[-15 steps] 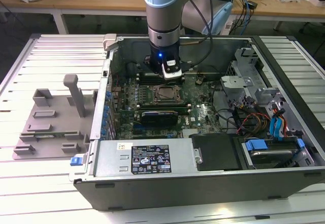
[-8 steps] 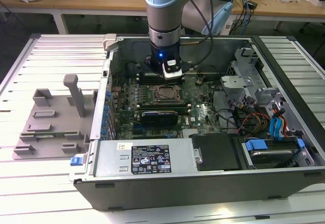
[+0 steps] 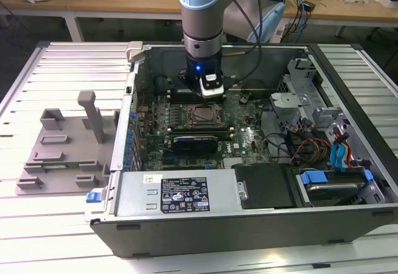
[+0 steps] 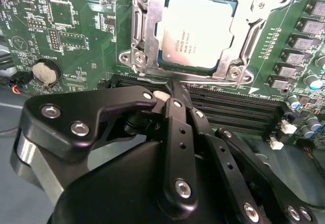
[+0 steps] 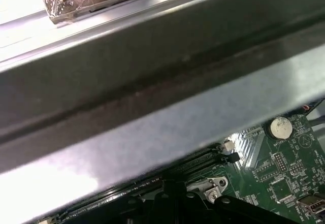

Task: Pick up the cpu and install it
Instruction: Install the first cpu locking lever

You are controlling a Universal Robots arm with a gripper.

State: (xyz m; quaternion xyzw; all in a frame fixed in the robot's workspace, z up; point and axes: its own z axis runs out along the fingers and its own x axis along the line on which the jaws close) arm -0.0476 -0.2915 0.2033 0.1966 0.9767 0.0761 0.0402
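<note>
Cpu already down in socket frame on motherboard, silver top up, seated flat as far as second wrist view shows. Gripper just off socket's edge, fingers pinched together, holding nothing. In exterior view, arm straight above open PC case, gripper right by socket, grey fixture plate lying on counter to exterior view's left of case. Coin cell near socket, clear of gripper. Judged: pick and place look done; retention frame seems clamped over chip already, so lock-down prob. done. Can't confirm pin seating.
</note>
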